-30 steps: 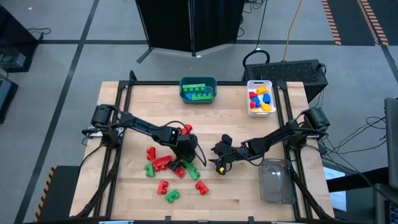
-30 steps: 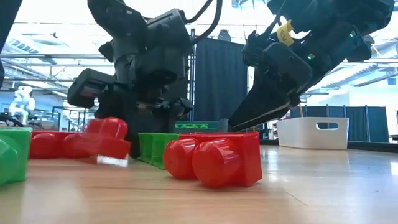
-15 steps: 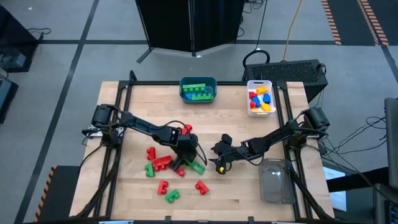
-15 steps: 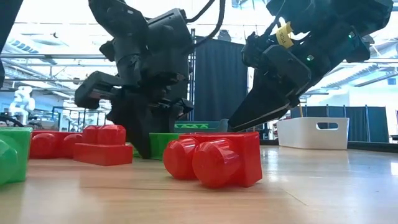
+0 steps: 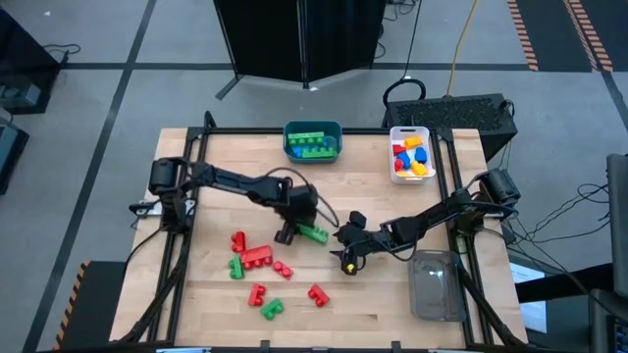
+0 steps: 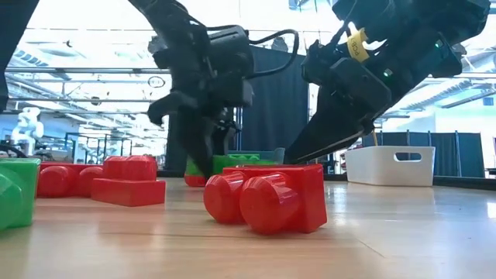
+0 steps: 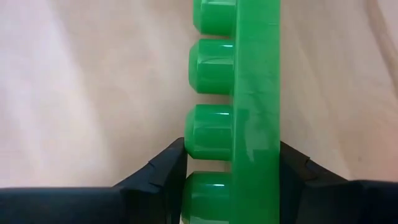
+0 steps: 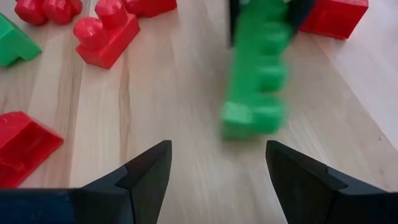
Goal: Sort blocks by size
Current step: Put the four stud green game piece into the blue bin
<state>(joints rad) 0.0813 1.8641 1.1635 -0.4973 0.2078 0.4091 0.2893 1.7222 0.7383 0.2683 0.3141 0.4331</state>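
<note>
Clamping long green block (image 7: 249,106), left end effector (image 5: 291,231).

long green block (image 8: 257,74) blurred, far end hidden; teal bin (image 5: 313,128) contents too small

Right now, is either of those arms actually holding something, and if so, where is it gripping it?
Yes. The left gripper holds a long green block, pinched across its sides at one end. The right gripper is open and holds nothing.

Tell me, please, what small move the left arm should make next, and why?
Probably carry on toward the teal bin. The left pincer is shut on a long green brick, lifted off the table, and that bin already holds long green bricks. The right pincer waits open nearby.
</note>
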